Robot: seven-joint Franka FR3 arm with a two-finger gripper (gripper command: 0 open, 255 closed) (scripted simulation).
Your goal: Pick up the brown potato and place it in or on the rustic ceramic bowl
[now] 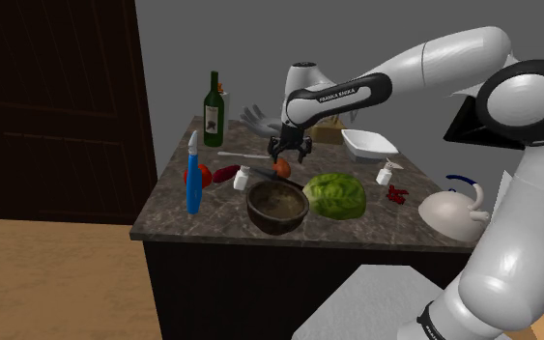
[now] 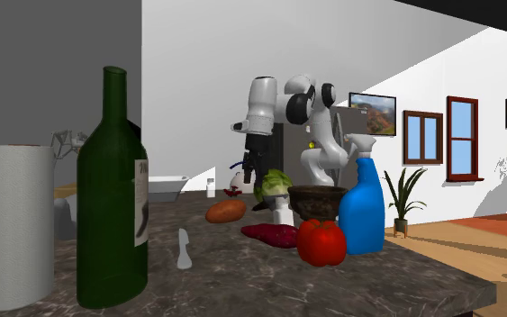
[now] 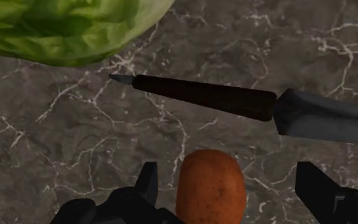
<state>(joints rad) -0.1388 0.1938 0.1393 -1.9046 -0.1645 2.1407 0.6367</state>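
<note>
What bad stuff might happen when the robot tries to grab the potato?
1. The open jaws straddle the potato off-centre, so closing may shove or roll it away.
2. The knife lies just beyond the potato; going lower might bump it.
3. The lettuce sits right beside the bowl, so a sloppy drop might miss.

A brown potato [image 3: 210, 188] is seen between the jaws, which are held apart. Beyond it a dark-handled knife [image 3: 203, 95] is laid on the marbled counter [image 3: 63, 140], with a green lettuce [image 3: 63, 25] farther off.
</note>
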